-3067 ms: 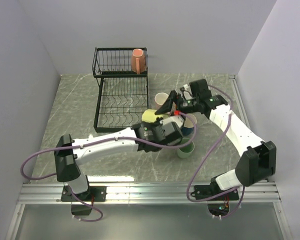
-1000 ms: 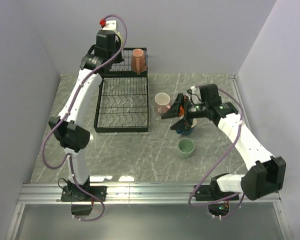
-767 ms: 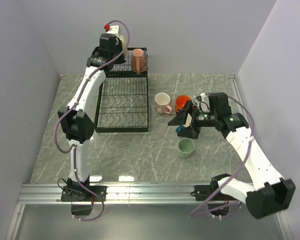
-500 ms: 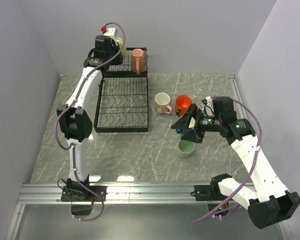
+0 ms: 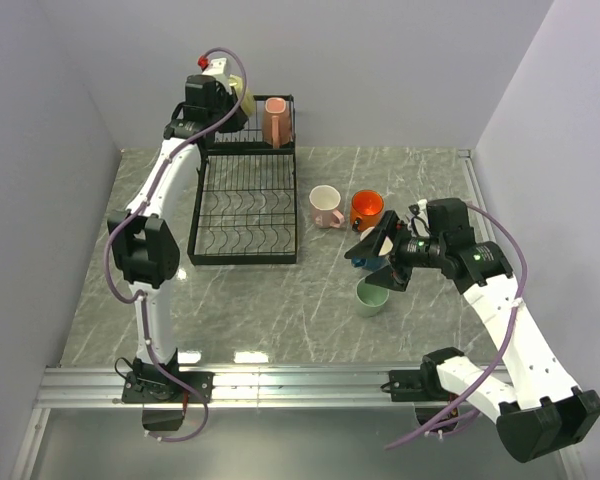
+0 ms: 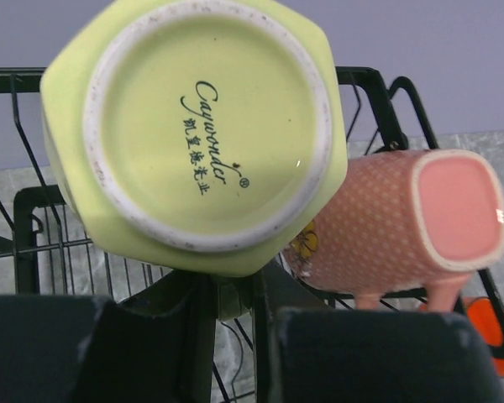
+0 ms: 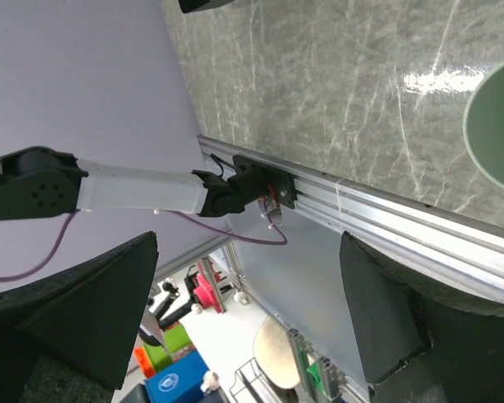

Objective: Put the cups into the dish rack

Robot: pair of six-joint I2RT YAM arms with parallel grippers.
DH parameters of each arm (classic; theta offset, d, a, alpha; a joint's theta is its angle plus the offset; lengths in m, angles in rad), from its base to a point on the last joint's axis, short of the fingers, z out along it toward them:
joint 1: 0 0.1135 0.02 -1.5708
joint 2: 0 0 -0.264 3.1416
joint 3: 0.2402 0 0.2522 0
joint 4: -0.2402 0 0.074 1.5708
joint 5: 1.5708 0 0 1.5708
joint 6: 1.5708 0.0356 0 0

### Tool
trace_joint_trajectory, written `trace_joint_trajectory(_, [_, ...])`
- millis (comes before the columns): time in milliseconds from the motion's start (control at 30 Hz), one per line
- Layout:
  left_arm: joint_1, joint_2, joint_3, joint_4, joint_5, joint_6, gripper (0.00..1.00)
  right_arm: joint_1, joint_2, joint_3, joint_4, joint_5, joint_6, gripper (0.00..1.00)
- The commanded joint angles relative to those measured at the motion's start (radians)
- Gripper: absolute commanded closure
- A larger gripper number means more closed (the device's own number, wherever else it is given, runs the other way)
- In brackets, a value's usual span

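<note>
Nearest my bases, my right gripper (image 5: 378, 258) hung over the table (image 5: 280, 300) with its jaws spread wide and nothing between them. The overhead view placed it just above the green cup (image 5: 372, 297), which stood upright. The gripper hid most of the blue cup (image 5: 357, 260), so only a sliver showed beside one finger. My right wrist camera gave me no cup whole. It caught an arc of the green rim at its edge, the marbled tabletop, and the metal rail (image 7: 361, 214) along the near side.

Farther back, the orange cup (image 5: 366, 209) and the loose pink cup (image 5: 326, 205) stood side by side on the table, just right of the dish rack (image 5: 242, 215).

Farthest off, my left gripper (image 5: 223, 92) reached the left end of the upper basket (image 5: 210, 125). From above I could not make out its jaws. My left wrist camera showed them drawn narrow and pinching the yellow cup (image 6: 206, 126), whose base faced the lens with the maker's mark legible. The racked pink cup (image 6: 395, 218) sat inverted in the basket close beside it. Whether the two touched I could not tell.
</note>
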Motion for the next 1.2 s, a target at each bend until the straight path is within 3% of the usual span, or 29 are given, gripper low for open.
trace_joint_trajectory(0, [-0.015,-0.099,0.013,0.043,0.076,-0.037,1.00,-0.004,-0.019,-0.007,0.037,0.010,0.026,0.05])
trace_joint_trajectory(800, [-0.087,-0.201,-0.073,-0.085,-0.099,0.088,1.00,-0.007,0.021,0.039,-0.052,-0.027,-0.080,0.05])
trace_joint_trajectory(1167, [-0.076,-0.209,-0.063,-0.109,-0.071,0.090,1.00,-0.016,0.096,0.099,-0.075,-0.047,-0.144,0.05])
